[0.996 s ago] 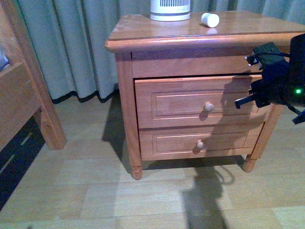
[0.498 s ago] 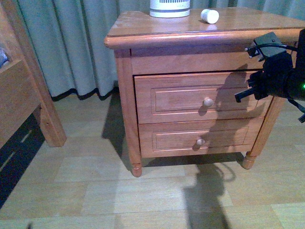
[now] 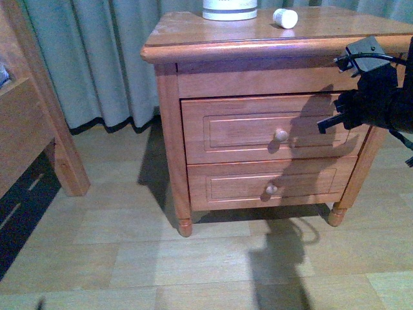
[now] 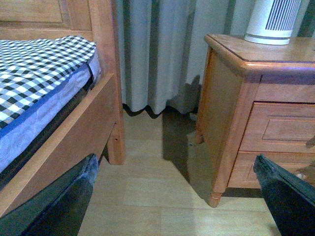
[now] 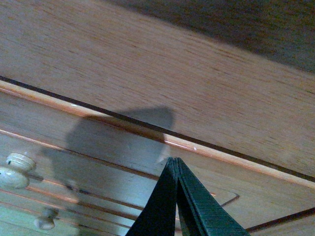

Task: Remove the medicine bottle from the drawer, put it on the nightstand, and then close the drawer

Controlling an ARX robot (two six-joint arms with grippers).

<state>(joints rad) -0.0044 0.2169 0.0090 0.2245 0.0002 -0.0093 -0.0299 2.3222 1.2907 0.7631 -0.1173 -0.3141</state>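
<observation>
Atop the nightstand [image 3: 193, 29] lies the medicine bottle [image 3: 284, 18], above the clenched, empty right tool [image 3: 326, 123].

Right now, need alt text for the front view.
A honey-brown nightstand with both drawers shut; the small white medicine bottle lies on its top beside a white ribbed device. The right gripper, closed, is at the upper drawer front's right end.

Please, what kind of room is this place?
Most likely a bedroom: a wooden bed frame with a checkered mattress cover stands beside a two-drawer nightstand, and long curtains hang behind them.
</observation>
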